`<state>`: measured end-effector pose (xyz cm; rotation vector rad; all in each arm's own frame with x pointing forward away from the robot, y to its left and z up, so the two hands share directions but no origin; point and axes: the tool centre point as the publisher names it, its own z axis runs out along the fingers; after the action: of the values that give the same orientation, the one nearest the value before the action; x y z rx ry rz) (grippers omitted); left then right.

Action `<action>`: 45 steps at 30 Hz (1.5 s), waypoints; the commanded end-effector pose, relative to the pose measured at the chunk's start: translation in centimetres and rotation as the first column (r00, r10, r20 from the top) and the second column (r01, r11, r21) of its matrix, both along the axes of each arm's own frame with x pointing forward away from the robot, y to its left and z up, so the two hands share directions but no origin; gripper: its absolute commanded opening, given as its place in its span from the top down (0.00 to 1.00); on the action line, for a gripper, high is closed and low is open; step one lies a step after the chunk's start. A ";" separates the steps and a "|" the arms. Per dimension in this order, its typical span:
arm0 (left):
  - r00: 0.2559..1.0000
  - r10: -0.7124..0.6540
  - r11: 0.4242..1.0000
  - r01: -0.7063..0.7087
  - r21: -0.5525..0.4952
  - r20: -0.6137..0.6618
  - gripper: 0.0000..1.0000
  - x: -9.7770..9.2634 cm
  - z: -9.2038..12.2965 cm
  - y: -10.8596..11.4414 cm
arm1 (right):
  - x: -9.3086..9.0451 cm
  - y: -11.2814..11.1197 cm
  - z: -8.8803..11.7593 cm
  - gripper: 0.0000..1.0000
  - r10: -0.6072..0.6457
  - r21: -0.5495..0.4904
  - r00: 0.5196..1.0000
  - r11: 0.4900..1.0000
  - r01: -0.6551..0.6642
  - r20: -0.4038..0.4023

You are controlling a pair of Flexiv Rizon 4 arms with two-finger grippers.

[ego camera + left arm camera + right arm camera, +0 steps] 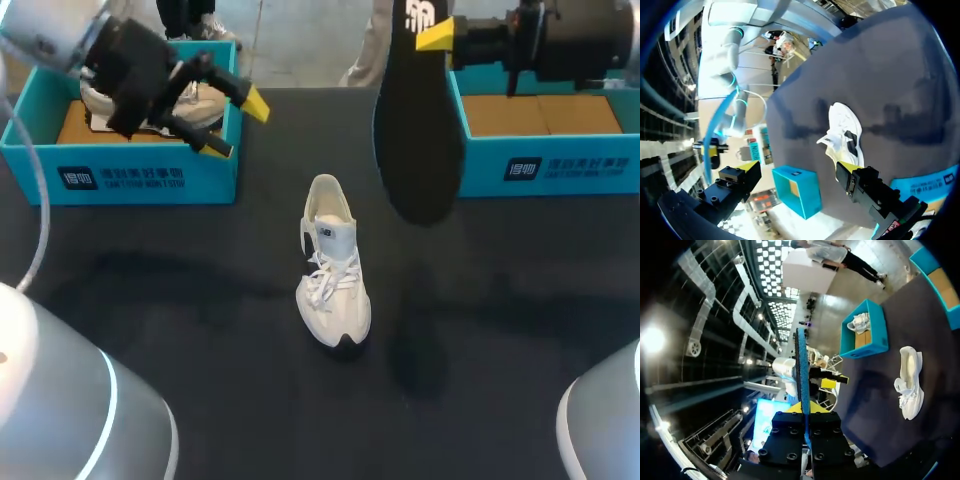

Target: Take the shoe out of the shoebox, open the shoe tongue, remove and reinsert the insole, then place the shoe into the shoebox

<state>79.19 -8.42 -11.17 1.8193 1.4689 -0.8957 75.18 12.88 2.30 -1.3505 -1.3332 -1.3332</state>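
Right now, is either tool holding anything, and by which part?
Right tool is shut on the black insole, gripping its logo end; the rest hangs free. Left tool open, empty.

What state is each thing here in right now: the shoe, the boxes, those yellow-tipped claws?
Shoe: upright on the table, outside both boxes.
Insole: out of the shoe, hanging from the right gripper.
Right gripper: shut on the insole.
Left gripper: open, holding nothing, over the left box.
Left box: open, second shoe inside.
Right box: open, no shoe inside.
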 end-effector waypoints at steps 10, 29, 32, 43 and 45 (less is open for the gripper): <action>0.998 0.027 0.939 -0.046 -0.340 -0.061 0.00 -0.4 -0.5 1.1 | 3.6 2.4 -3.5 1.00 -0.008 0.011 0.993 1.000 0.009 -0.119; 0.994 0.064 0.880 -0.098 -0.465 -0.087 0.00 -2.3 -0.2 2.0 | 7.8 6.7 -6.1 1.00 0.028 -0.038 0.966 0.999 -0.039 -0.255; 0.995 0.067 0.878 -0.094 -0.470 -0.073 0.00 -2.7 0.0 1.7 | 8.0 7.7 -6.4 1.00 0.035 -0.049 0.963 0.998 -0.050 -0.268; 0.988 0.125 0.859 -0.151 -0.489 -0.087 0.00 -3.5 0.4 0.9 | 7.8 11.4 -7.2 1.00 0.032 -0.035 0.952 0.998 -0.045 -0.303; 0.986 0.137 0.872 -0.167 -0.460 -0.097 0.00 -3.4 0.5 0.8 | 7.8 11.9 -7.4 1.00 0.045 -0.028 0.952 0.998 -0.056 -0.302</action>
<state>76.08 -7.49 -10.96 1.3152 1.2427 -1.1336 82.43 23.18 -4.76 -1.4746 -1.1779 -1.0238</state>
